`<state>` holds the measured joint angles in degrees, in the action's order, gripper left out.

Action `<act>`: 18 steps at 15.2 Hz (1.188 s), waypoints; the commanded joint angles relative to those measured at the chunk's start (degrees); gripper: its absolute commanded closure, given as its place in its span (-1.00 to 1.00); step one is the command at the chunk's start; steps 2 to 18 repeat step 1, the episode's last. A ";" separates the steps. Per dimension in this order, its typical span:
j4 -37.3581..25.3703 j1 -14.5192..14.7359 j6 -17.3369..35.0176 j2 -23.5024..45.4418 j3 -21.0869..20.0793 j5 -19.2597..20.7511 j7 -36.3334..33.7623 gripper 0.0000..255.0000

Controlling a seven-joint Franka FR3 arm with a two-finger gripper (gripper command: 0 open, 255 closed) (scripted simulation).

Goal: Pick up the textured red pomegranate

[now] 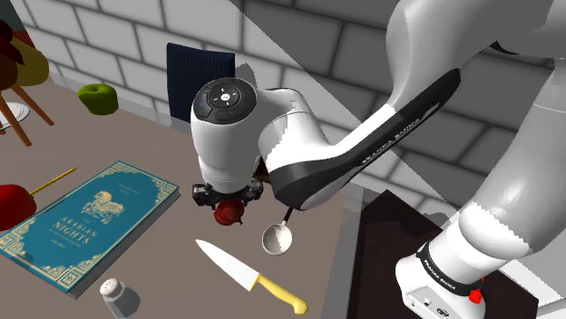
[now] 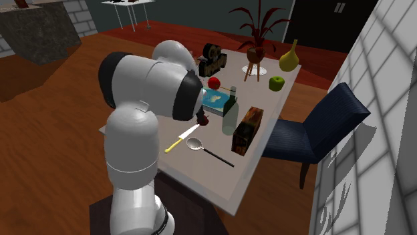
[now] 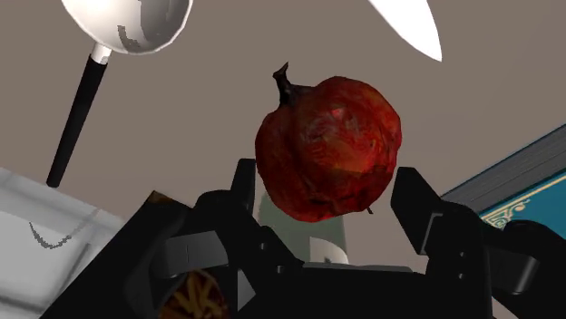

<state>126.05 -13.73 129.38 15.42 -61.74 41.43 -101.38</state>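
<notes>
- My all-black two-finger tool [image 3: 331, 186] is clamped on the textured dark-red round pomegranate [image 3: 328, 145], one finger pressed on each side.
- In the shoulder view the pomegranate [image 1: 229, 211] hangs right under my tool [image 1: 227, 195], over the grey worktop [image 1: 172, 267].
- The white round ladle with a black handle [image 1: 277, 237] lies just beside the fruit.
- The yellow-handled knife [image 1: 249, 276] lies near the ladle.
- The teal patterned book [image 1: 91, 222] lies to the shoulder view's left.
</notes>
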 commanded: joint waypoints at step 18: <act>0.05 -0.49 -0.08 -0.57 -0.44 -0.72 0.59 1.00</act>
